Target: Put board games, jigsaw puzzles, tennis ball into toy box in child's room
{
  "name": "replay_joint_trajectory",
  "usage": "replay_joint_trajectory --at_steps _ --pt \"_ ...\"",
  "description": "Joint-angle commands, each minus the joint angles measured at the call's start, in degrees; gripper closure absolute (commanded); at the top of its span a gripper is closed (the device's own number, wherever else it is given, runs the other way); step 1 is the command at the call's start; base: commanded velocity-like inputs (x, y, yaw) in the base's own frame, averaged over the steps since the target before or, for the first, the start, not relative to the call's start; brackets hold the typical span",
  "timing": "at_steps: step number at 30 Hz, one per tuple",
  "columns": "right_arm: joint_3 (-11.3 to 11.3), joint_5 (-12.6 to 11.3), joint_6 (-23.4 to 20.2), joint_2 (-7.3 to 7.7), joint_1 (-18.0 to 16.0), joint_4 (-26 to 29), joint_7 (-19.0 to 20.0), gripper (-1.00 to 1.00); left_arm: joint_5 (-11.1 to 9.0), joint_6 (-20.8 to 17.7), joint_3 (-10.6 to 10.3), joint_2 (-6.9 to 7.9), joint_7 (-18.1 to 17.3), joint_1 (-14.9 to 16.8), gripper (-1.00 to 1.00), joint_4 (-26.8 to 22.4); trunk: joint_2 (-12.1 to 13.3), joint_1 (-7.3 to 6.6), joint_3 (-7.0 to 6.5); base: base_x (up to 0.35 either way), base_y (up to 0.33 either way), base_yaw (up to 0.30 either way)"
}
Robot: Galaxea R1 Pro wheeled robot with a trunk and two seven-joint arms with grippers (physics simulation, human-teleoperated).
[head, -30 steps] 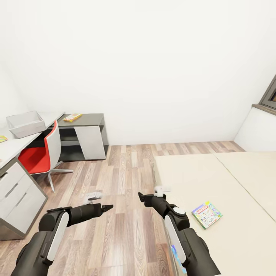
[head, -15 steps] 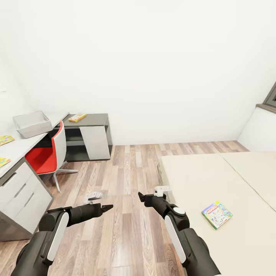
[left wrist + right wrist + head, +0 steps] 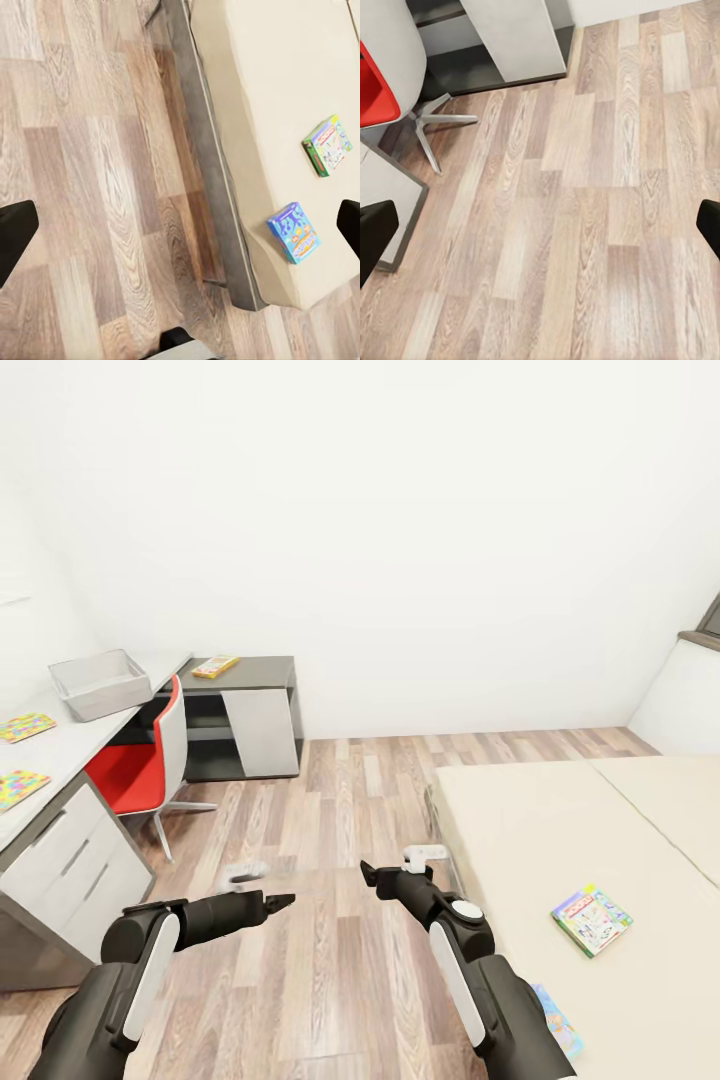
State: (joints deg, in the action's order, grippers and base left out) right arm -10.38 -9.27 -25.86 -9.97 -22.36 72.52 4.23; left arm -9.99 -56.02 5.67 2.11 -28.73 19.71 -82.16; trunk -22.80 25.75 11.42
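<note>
Board games lie on the bed to your right — pale one, blue one. Your right gripper is nearer; left gripper hangs over floor. Both spread wide, holding nothing.

Bench at 9 o'clock: toy box, two jigsaw puzzles; yellow board game on dark end. Bed at 4 o'clock: green board game, blue board game near edge.
</note>
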Motion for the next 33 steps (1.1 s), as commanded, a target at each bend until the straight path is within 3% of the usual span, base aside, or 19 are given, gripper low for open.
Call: replay_joint_trajectory --at_steps 1,10,33 --pt "0.1 -0.3 -0.3 -0.03 0.0 0.1 0.0 -1.00 -0.3 -0.4 0.1 0.00 0.0 0.0 -1.00 0.0 -0.1 0.03 0.12 0.000 0.222 0.000" --pt "0.1 -0.5 -0.4 -0.03 0.0 0.1 -0.1 -1.00 -0.3 -0.3 0.0 0.00 0.0 0.0 -1.00 0.0 -0.1 0.03 0.03 0.000 0.217 -0.079" --pt "0.1 -0.5 -0.5 -0.03 0.0 0.1 -0.1 -1.00 -0.3 0.6 0.1 0.00 0.0 0.0 -1.00 0.0 -0.1 0.03 -0.60 0.089 0.112 -0.257"
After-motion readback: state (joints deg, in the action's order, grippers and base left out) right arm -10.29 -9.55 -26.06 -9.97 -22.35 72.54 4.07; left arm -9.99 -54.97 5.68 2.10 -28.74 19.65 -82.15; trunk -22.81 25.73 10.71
